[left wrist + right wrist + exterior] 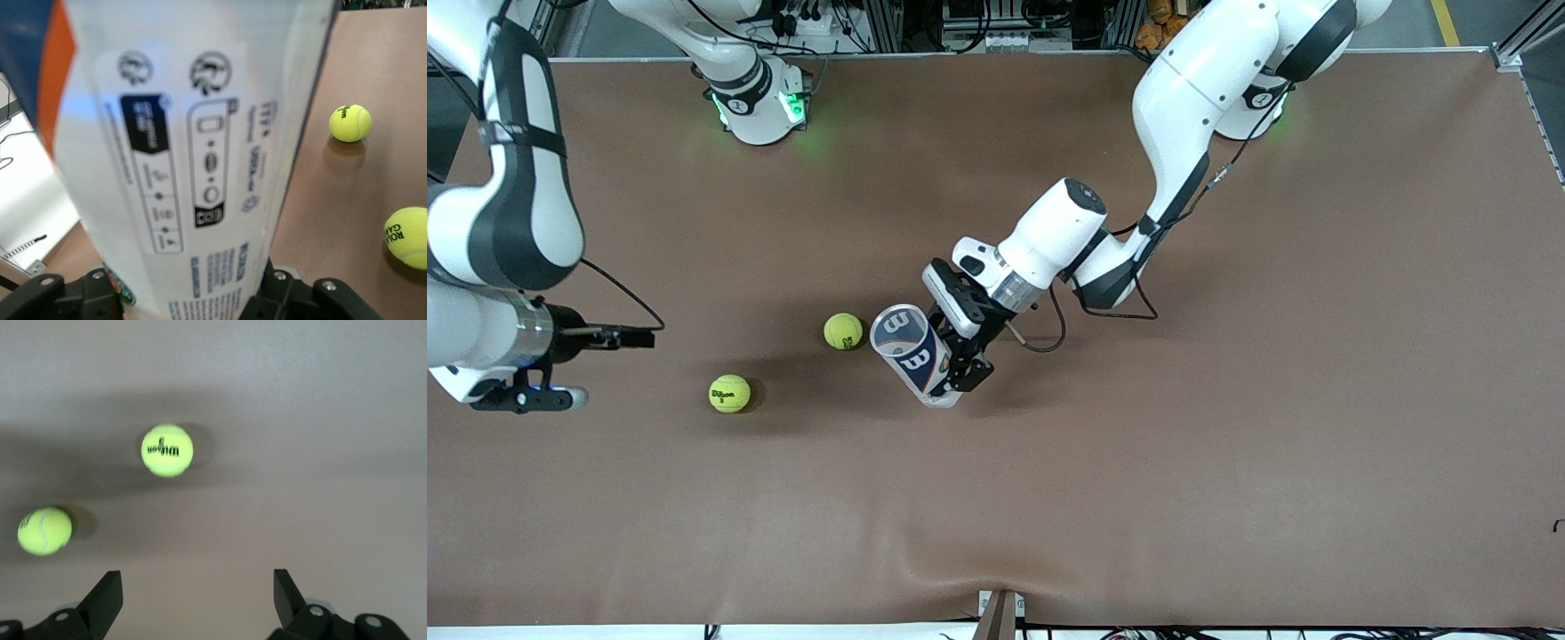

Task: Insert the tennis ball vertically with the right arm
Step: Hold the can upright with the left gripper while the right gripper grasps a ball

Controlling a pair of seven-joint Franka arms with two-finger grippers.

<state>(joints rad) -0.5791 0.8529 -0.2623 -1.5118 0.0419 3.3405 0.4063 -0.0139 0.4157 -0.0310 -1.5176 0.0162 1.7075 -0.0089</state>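
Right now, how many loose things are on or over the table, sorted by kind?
Tennis balls: 2, the Wilson ball nearer the front camera and the second ball beside the can.
Ball cans: 1, the tennis ball can, gripped by the left gripper.
Total: 3.
The right gripper has its fingers open and holds nothing.

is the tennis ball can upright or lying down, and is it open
Upright and open: the tennis ball can is in the air above the table, held by the left gripper, its round mouth facing up with no lid.
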